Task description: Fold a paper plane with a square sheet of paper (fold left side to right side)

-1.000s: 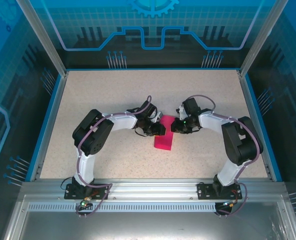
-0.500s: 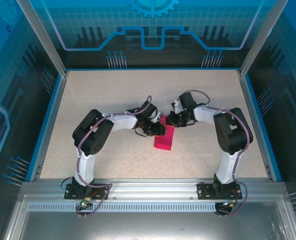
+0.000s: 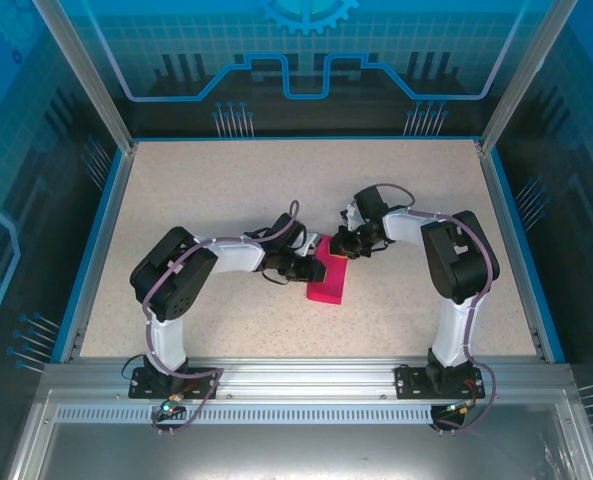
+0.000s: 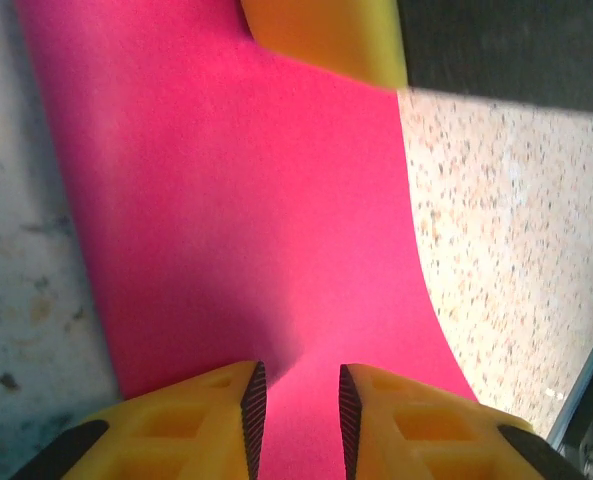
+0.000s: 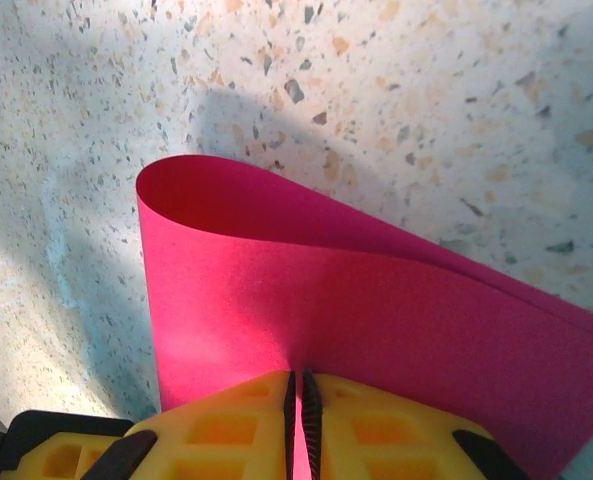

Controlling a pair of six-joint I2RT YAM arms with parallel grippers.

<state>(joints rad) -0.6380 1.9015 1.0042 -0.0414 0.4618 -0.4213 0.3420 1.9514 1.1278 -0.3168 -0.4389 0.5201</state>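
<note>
The square sheet of paper lies mid-table as a narrow magenta strip, doubled over. My right gripper is at its far end, shut on the paper's edge; a pink sliver shows between the pads at my right gripper. Beyond the grip the sheet curls over in a loose, uncreased loop. My left gripper is at the strip's left side. In the left wrist view my left gripper has its tips a narrow gap apart, low over the flat paper, holding nothing. A yellow right finger shows at the top.
The speckled beige table is bounded by blue rails and clear panels on the left, right and far sides. Both arm bases sit on the metal rail at the near edge. The two wrists are close together over the paper.
My right gripper has moved left with the paper's edge, closer to the left gripper. The left arm's elbow has swung left; its gripper stays on the paper.
</note>
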